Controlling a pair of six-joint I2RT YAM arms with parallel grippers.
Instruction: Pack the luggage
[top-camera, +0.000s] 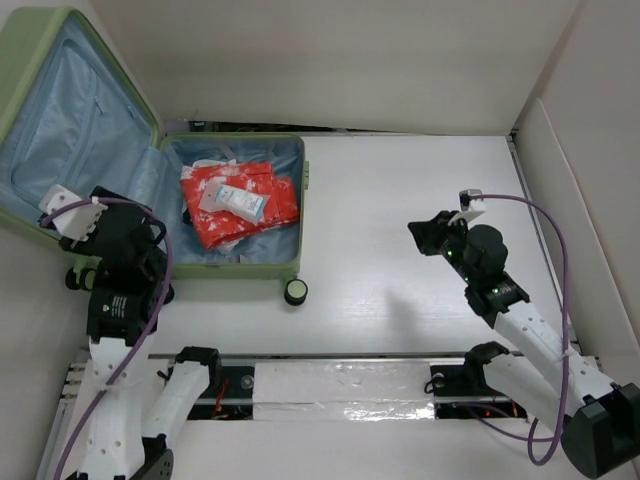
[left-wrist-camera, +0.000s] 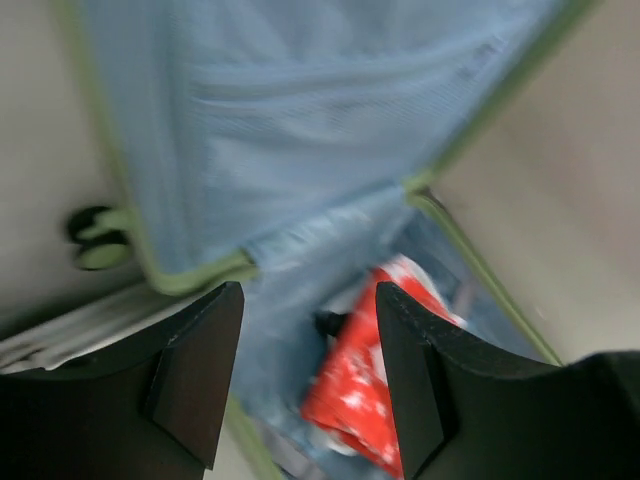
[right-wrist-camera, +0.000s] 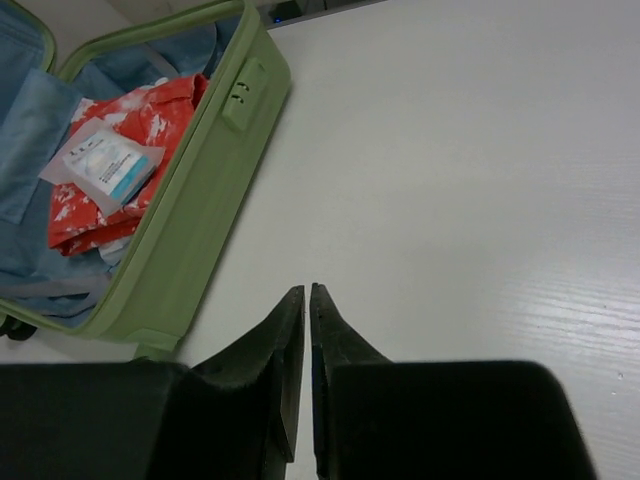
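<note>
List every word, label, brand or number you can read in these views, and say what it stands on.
No text is legible in any view.
On the white and blue packet lying on the red patterned garment: there is printing, but it is too small and blurred to read.
On the lock panel on the side of the luggage: no readable marking.
</note>
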